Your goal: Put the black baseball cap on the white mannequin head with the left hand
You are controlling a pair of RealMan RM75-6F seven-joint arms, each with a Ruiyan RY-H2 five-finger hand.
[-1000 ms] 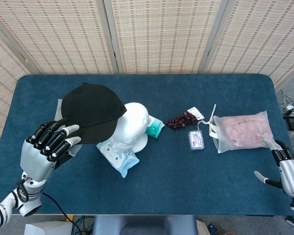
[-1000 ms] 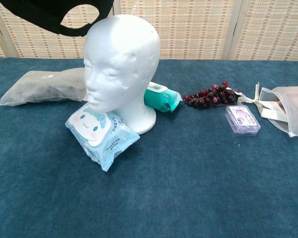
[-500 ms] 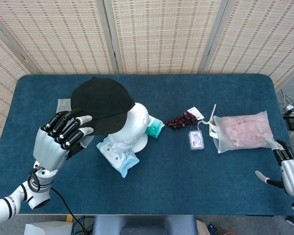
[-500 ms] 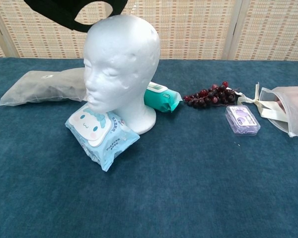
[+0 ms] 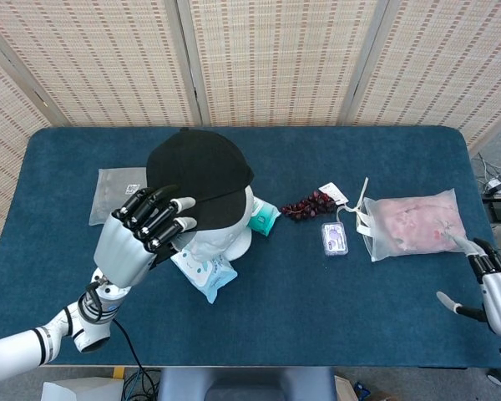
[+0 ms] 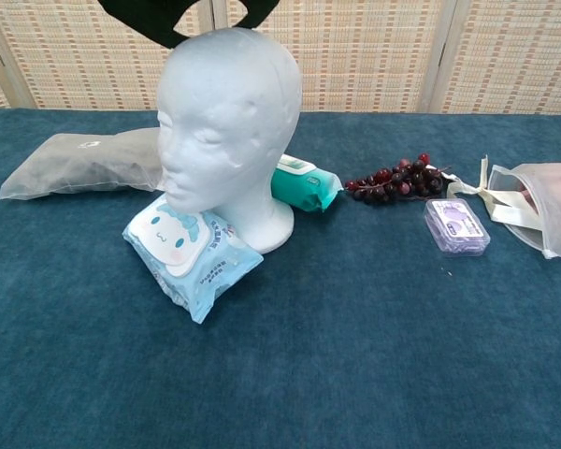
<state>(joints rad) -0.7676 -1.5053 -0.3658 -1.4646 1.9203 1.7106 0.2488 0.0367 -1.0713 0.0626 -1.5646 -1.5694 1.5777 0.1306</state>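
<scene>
My left hand (image 5: 138,238) holds the black baseball cap (image 5: 199,173) by its brim, above the white mannequin head (image 5: 221,234). In the head view the cap covers most of the mannequin's crown. In the chest view the mannequin head (image 6: 226,122) stands upright, facing left, and the cap (image 6: 173,16) hangs just above its top, cut off by the upper edge. My right hand (image 5: 493,284) hovers above the table's right edge, fingers apart, holding nothing.
A blue wipes pack (image 6: 192,250) leans at the mannequin's base, a teal pack (image 6: 304,184) behind it. A grey pouch (image 6: 79,164) lies to the left. Grapes (image 6: 393,178), a small clear box (image 6: 456,225) and a pink bag (image 5: 413,223) sit to the right.
My left hand has carried the cap to the right, from left of the mannequin to above its crown. The right hand has stayed put.
</scene>
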